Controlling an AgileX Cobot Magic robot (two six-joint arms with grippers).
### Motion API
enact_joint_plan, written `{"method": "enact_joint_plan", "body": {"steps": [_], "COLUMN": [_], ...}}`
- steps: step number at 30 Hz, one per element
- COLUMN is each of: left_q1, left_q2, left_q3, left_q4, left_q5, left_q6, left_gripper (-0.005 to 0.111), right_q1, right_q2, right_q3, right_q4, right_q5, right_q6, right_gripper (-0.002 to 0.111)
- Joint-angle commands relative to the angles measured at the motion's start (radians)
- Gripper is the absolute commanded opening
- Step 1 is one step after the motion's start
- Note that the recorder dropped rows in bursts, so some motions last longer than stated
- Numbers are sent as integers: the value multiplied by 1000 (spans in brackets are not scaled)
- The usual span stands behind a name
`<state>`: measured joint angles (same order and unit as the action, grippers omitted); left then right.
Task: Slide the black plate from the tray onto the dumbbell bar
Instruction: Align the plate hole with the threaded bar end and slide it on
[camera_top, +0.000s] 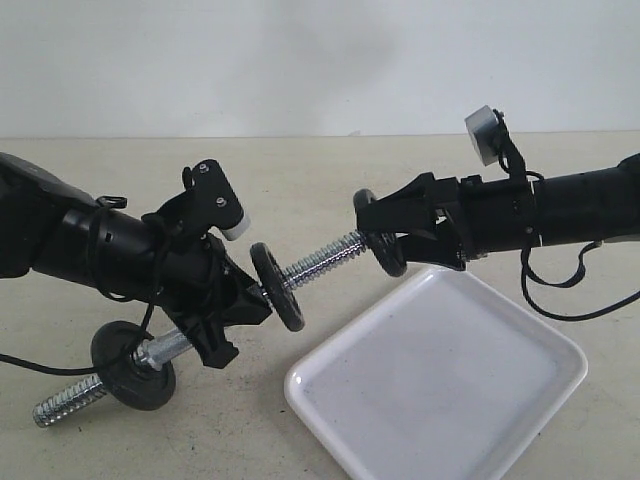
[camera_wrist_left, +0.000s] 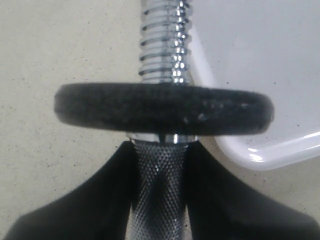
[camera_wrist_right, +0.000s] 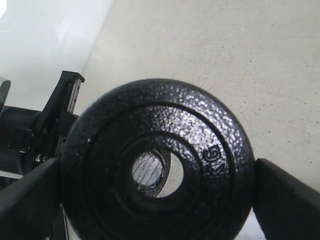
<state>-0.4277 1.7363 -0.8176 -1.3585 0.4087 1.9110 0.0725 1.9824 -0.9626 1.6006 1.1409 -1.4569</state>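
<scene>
My right gripper (camera_top: 378, 228) is shut on the black plate (camera_top: 392, 262), held on edge in the air above the white tray (camera_top: 435, 385). The dumbbell bar (camera_top: 322, 258) slants up from lower left, and its threaded tip meets the plate's hole. In the right wrist view the plate (camera_wrist_right: 200, 130) fills the frame between my fingers (camera_wrist_right: 285, 200), with the bar's tip (camera_wrist_right: 148, 171) showing off-centre through the hole. My left gripper (camera_top: 235, 310) is shut on the bar's knurled grip (camera_wrist_left: 160, 190), just behind a second black disc (camera_wrist_left: 165, 107) threaded on it.
A third black disc (camera_top: 133, 365) sits on the bar's low end near the table. The tray's corner (camera_wrist_left: 260, 75) lies close beside the bar. A black cable (camera_top: 560, 300) hangs under the right arm.
</scene>
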Motion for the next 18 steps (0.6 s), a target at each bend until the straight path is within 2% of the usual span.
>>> {"method": "enact_joint_plan", "body": {"steps": [1,18], "left_q1": [-2,-2], "left_q2": [-47,-36], "left_q3": [-22,-22], "left_q4": [-58,-58], "left_q5": [59,33], "left_q6": [-11,-11], "left_gripper": [4,4], "right_q1": [7,7], "right_q2": [-18,-86], "right_q3": [-8,-4], "right_q4": [51,21], "right_q5": [80,80], "right_q6": [-11,-2], "right_gripper": [0,0]}}
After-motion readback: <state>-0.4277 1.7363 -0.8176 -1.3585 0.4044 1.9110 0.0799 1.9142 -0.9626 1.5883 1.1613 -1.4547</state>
